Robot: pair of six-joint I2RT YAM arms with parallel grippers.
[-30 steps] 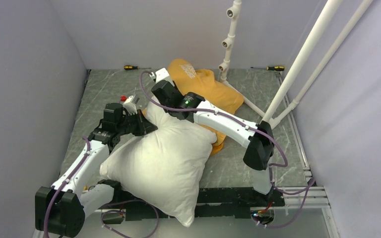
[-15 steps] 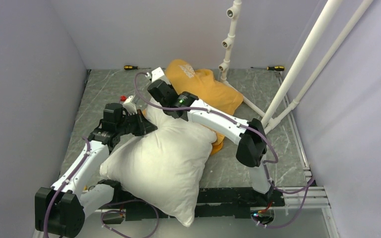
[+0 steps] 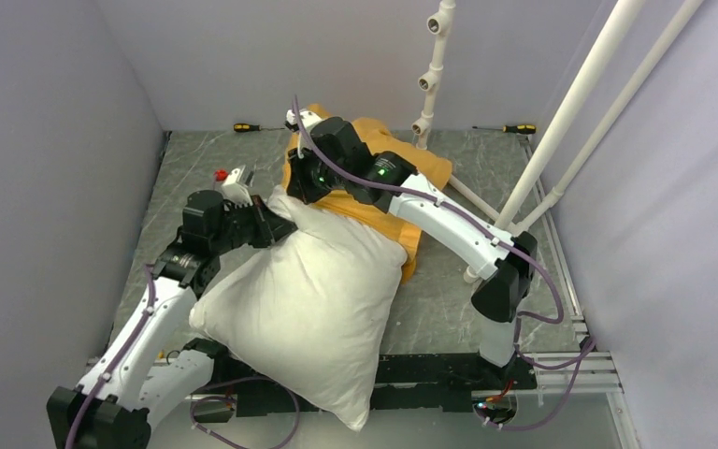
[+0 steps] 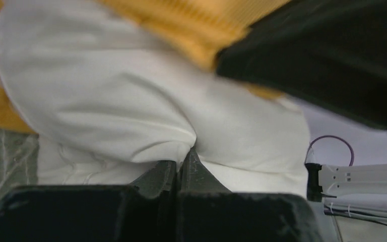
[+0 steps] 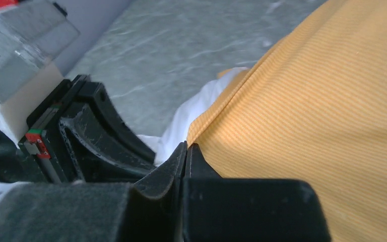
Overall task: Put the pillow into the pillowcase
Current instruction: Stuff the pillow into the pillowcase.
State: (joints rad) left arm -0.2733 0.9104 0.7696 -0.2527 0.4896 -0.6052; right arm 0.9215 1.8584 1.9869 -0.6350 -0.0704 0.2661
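While pillow [image 3: 308, 304] overlaps pillowcase [image 3: 427, 171], pipe post [image 3: 430, 79] stands nr it.

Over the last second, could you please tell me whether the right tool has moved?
Yes: the right tool moved away from the white pipe stand, and shut on the pillowcase.

Pale lilac walls [image 3: 290, 56] enclose a grey marbled table [image 3: 196, 154], with white pipes [image 3: 567, 112] at right
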